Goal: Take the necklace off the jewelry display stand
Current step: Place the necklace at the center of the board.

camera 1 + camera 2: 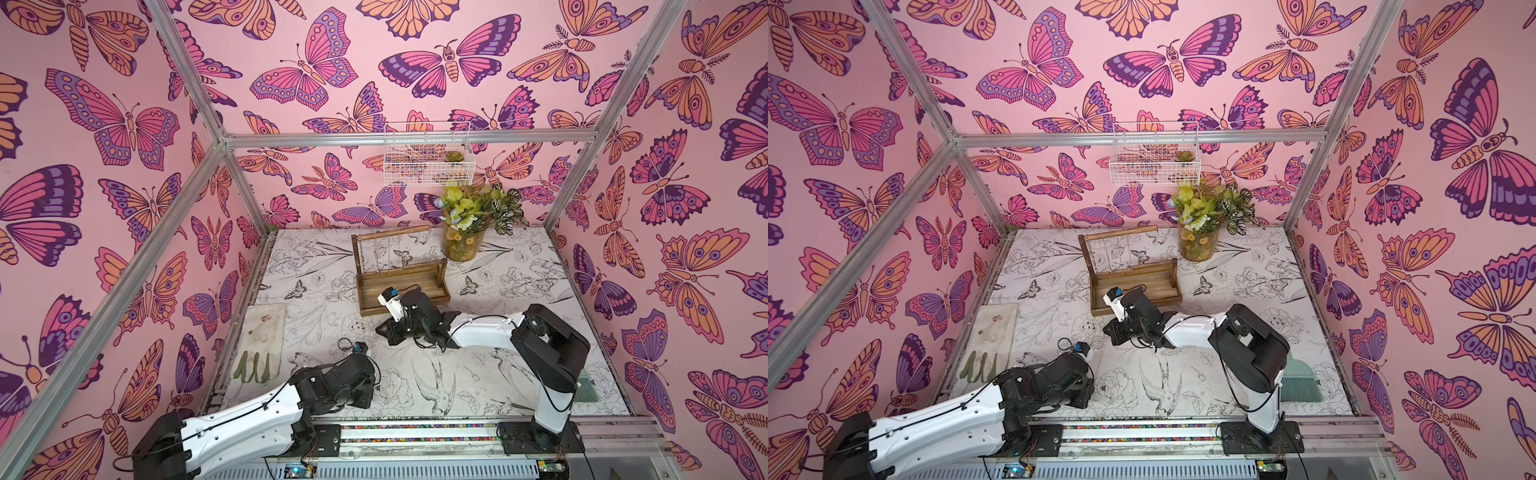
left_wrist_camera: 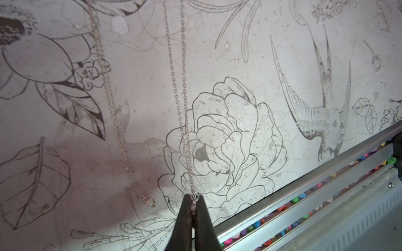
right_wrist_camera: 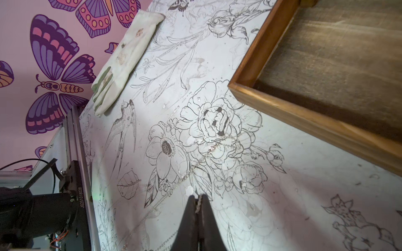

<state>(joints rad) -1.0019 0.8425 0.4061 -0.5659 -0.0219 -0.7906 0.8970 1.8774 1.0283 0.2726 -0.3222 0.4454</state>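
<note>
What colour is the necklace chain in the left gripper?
Silver, fine links. The necklace chain shows best in the left wrist view, pinched in the left gripper.

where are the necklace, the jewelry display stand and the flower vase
necklace [image 2: 179,115]: left wrist view, mid chain
jewelry display stand [image 1: 390,234]: a top view, top bar
flower vase [image 1: 461,246]: a top view, glass body

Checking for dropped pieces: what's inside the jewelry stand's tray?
Only bare wood shows inside the jewelry display stand tray, in both top views and the right wrist view. In the top views, the right arm's wrist covers part of the near edge, so that strip cannot be seen.
</note>
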